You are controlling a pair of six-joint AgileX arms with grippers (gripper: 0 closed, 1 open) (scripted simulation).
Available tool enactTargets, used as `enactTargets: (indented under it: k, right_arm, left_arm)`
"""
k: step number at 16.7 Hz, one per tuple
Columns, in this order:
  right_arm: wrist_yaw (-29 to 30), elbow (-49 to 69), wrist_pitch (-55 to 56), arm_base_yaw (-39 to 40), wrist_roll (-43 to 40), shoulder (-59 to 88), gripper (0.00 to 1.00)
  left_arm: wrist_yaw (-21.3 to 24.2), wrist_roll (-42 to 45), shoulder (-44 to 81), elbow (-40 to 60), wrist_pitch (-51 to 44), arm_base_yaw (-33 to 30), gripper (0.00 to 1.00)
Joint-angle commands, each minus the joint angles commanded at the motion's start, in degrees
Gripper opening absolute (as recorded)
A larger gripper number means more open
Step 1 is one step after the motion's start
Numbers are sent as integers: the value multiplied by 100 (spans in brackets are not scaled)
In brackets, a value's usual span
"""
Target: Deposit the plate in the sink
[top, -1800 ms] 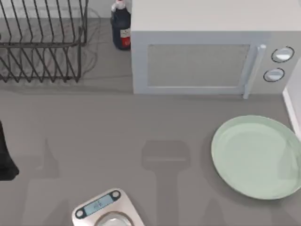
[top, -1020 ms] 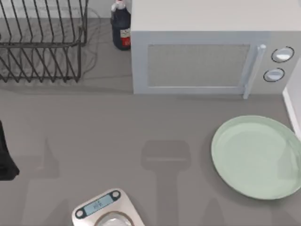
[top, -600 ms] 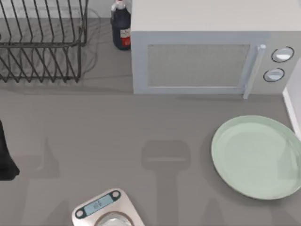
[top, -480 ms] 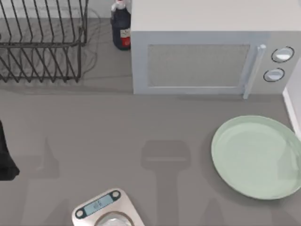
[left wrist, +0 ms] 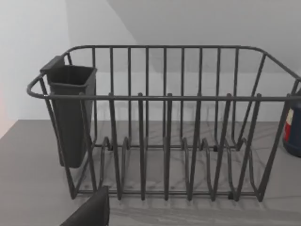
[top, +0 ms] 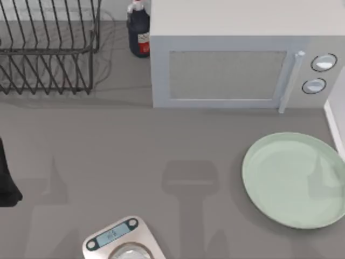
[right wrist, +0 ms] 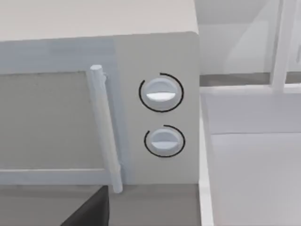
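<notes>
The pale mint-green plate [top: 294,181] lies flat on the grey counter at the right, in front of the microwave, with nothing holding it. A white sink rim [top: 336,128] runs along the right edge, just beyond the plate. The right wrist view shows the sink's white basin [right wrist: 254,165] beside the microwave. A dark part of my right gripper [right wrist: 89,211] shows at that view's edge, facing the microwave's knobs. A dark part of my left gripper [left wrist: 89,212] faces the dish rack. A black piece of my left arm [top: 5,181] sits at the far left edge.
A white microwave [top: 232,59] stands at the back, its handle and two knobs at its right end. A wire dish rack [top: 48,48] with a dark cutlery cup [left wrist: 70,108] is back left, a dark bottle [top: 138,32] beside it. A silver kitchen scale [top: 121,240] sits front left.
A faint shadow has spread over the plate's right part. The plate, the scale and the left arm have not moved.
</notes>
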Motion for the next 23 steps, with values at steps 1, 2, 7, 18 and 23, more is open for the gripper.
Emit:
enactTargets:
  k: [1,2,7,18,23]
  right_arm:
    - [0,347,-259,134,137,421,100]
    - [1,724,-539,279,286,891,100]
    - [2,2873,-2144,1108,1139,3753,100]
    - [5,6957,-5158,2665,2739,9355,100]
    - [6,7377,-5484,2834,2912,9907,100]
  left_arm:
    - [0,0,0,0,0,0,100]
    - [0,0,0,0,0,0,100]
    - [0,0,0,0,0,0,100]
    - [0,0,0,0,0,0,100]
    - [0,0,0,0,0,0,100]
